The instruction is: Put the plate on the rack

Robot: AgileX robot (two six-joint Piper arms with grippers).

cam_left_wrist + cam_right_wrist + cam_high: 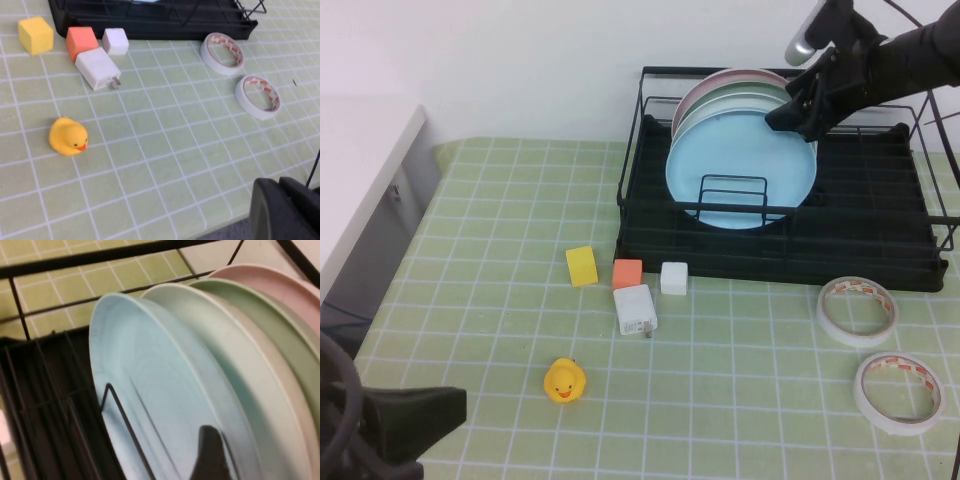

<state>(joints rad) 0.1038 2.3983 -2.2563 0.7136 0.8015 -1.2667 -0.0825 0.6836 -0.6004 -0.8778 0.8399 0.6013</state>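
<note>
The light-blue plate stands upright in the black wire rack, foremost in a row of plates, its lower part behind a wire divider. My right gripper is at the plate's upper right rim, open around it. In the right wrist view one dark finger lies against the plate's face at the rim; the other finger is hidden behind the plate. The rack's wires show beside it. My left gripper is shut and empty at the table's near left corner, and also shows in the left wrist view.
A whitish, a green and a pink plate stand behind the blue one. In front of the rack lie a yellow cube, orange cube, white cube, white charger and rubber duck. Two tape rolls lie at the right.
</note>
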